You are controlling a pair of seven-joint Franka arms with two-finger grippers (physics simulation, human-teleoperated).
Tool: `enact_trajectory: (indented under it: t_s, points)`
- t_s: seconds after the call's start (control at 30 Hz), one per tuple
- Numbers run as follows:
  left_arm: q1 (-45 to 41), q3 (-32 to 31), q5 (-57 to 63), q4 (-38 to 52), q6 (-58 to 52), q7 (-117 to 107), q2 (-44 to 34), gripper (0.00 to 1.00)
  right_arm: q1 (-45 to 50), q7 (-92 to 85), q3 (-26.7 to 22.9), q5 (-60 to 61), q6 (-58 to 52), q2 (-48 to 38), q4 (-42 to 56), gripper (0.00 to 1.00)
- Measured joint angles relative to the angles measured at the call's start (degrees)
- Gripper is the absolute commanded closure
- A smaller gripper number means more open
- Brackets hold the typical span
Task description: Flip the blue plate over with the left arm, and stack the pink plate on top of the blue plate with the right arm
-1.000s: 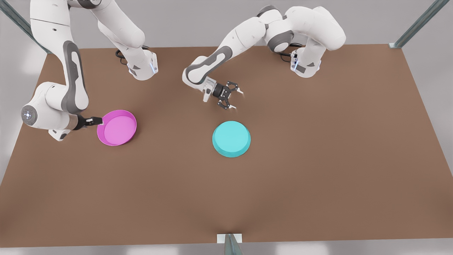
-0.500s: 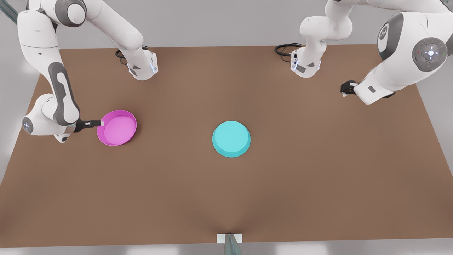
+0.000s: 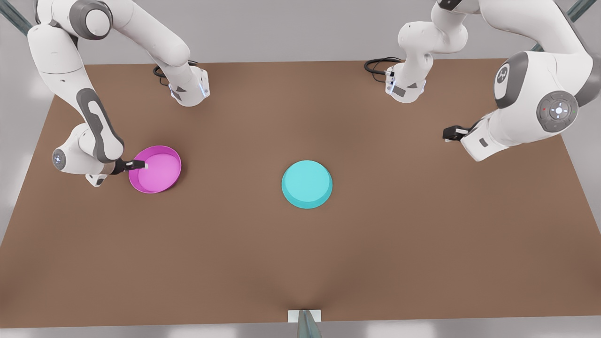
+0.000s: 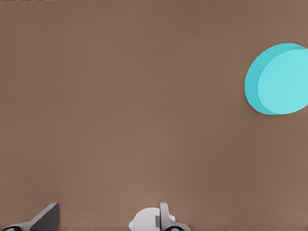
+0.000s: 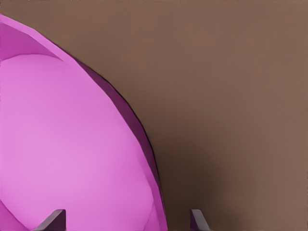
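Blue plate (image 3: 307,184): flat on the brown table (image 3: 375,258), near its middle, apparently base-up, with the plain flat face uppermost and the low rim slanting down to the tabletop. Touched by nothing. Seen from the left wrist view too, far off as a turquoise disc (image 4: 276,79) on bare brown.

Pink plate (image 3: 157,171): well apart from the blue one, towards the front view's left, open side up with the inner wall and flat floor showing. From the right wrist view, close up (image 5: 62,144), magenta floor and darker rim curving across.

Right gripper (image 3: 140,164): at the pink plate's rim on the side away from the blue plate, reaching in level from the front view's left. Fingers (image 5: 54,220) spread wide, one tip over the plate's floor and the other over bare table, with the rim passing between them. Not pinched on the rim; no contact to be made out. Midpoint of the gap (image 5: 125,219) over the plate's inside.

Left gripper (image 3: 450,134): raised near the table's edge at the front view's right, well clear of both plates, small and black at the end of the white wrist. Open or closed: cannot tell. Nothing seen in it.
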Motion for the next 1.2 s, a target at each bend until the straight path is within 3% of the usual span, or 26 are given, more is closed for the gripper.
enact_trajectory:
  t_s: [0.07,0.13,0.17,0.67,0.8,0.9,1.07,1.2]
  points:
    - [0.0,0.0,0.0,0.0,0.0,0.0,0.0,0.00,-0.1,-0.1,0.0,0.0,-0.9,-0.1,0.0,0.59]
    - [0.0,0.0,0.0,0.0,0.0,0.0,0.0,0.00,-0.1,-0.1,0.0,0.0,-0.9,-0.1,-0.1,0.78]
    - [0.0,0.0,0.0,0.0,0.0,0.0,0.0,0.00,-0.1,-0.7,0.0,0.0,-0.9,-0.1,-0.2,0.79]
    - [0.1,0.0,-0.1,0.2,-0.3,-0.2,0.0,0.00,0.2,-2.1,0.1,0.6,-0.7,0.0,0.5,0.79]
    - [0.1,-0.1,-0.1,0.2,-0.3,-0.3,0.0,0.00,0.8,-0.1,2.9,5.1,-14.8,-0.6,8.5,0.79]
    - [0.0,-0.4,-0.1,0.2,-0.3,-0.4,0.0,0.00,1.0,4.0,8.0,7.8,-19.6,-0.7,12.9,0.79]
    - [0.1,-0.4,-0.1,0.2,-0.3,-0.4,0.0,0.00,2.4,6.8,12.8,12.1,-17.9,-0.6,14.2,0.79]
    - [0.1,-0.4,-0.1,0.2,-0.3,-0.4,0.0,0.00,10.9,10.8,13.0,18.7,-9.1,-0.1,12.3,0.79]
